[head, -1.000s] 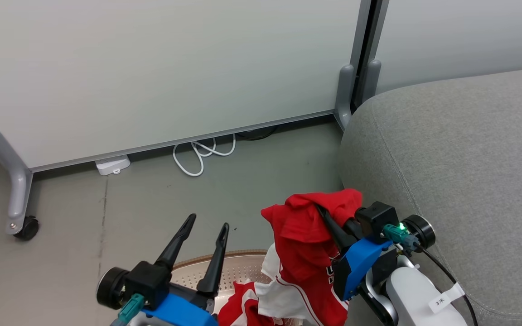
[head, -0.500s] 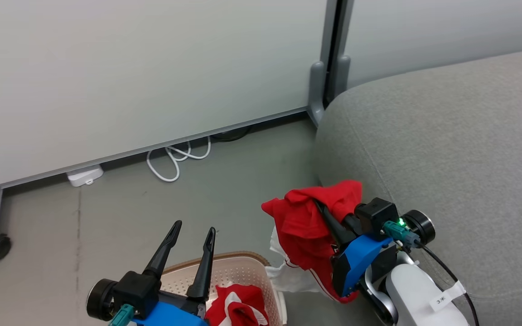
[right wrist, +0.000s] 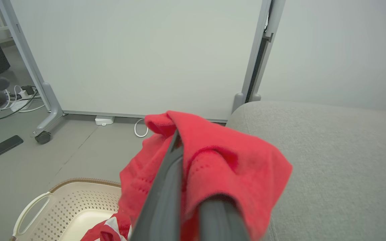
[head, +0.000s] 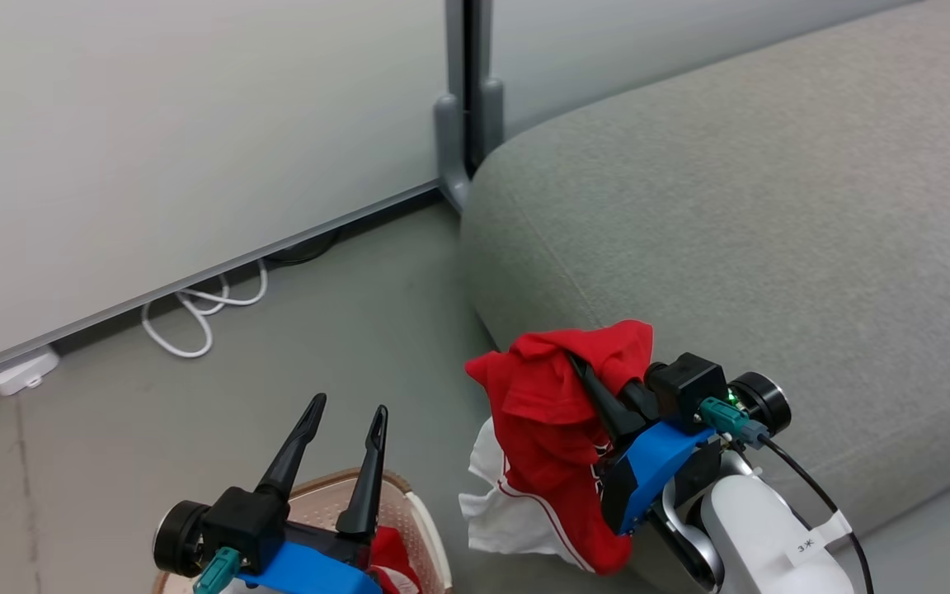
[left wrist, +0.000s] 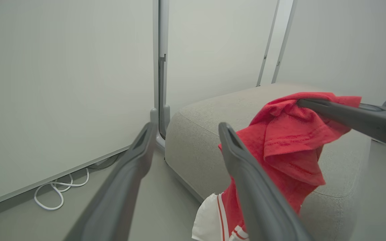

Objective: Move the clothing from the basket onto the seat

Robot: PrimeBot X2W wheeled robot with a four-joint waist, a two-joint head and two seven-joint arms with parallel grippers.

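My right gripper (head: pixel 578 367) is shut on a red garment with white trim (head: pixel 545 429), which hangs in the air just off the front left corner of the grey seat (head: pixel 731 206). The right wrist view shows the cloth (right wrist: pixel 219 160) draped over the shut fingers (right wrist: pixel 166 187). The cream basket (head: pixel 421 520) sits on the floor at the bottom of the head view, with a second red garment (head: pixel 388 553) inside it. My left gripper (head: pixel 347 412) stands open and empty above the basket. In the left wrist view, the hanging garment (left wrist: pixel 290 140) is to its right.
Pale partition panels stand behind, with a grey post foot (head: pixel 458 140) at the seat's far corner. A white cable (head: pixel 195 309) and a power adapter (head: pixel 21 371) lie at the panel's base. A phone (right wrist: pixel 0 148) and a caster (right wrist: pixel 42 137) are on the floor to the left.
The head camera has swung right, bringing more of the seat into view. The held garment has moved sideways clear of the basket and hangs free. Both grippers keep their states.
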